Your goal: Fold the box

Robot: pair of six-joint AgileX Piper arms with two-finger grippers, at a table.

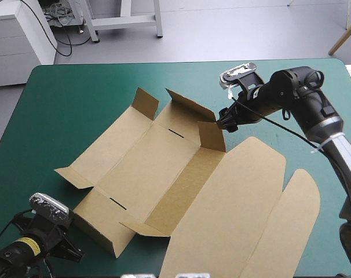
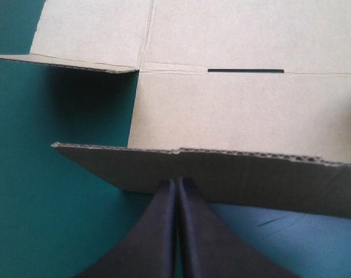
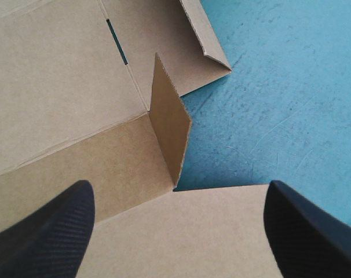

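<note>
The brown box (image 1: 146, 168) lies opened out in the middle of the table, its side walls and corner flaps partly raised. Its broad lid (image 1: 239, 197) lies flat toward the front right. My left gripper (image 1: 76, 253) is at the front left corner, shut, with its tip (image 2: 176, 182) a little short of the near raised wall (image 2: 233, 174). My right gripper (image 1: 223, 120) hovers open above the far right corner, and an upright corner flap (image 3: 171, 133) stands just ahead between its fingers (image 3: 178, 188). Nothing is held.
The lid's rounded side flap (image 1: 291, 226) reaches toward the front right edge. Teal-green cover (image 1: 65, 104) stretches to the left of and beyond the box. A slot (image 2: 245, 70) is cut along the fold behind the near wall.
</note>
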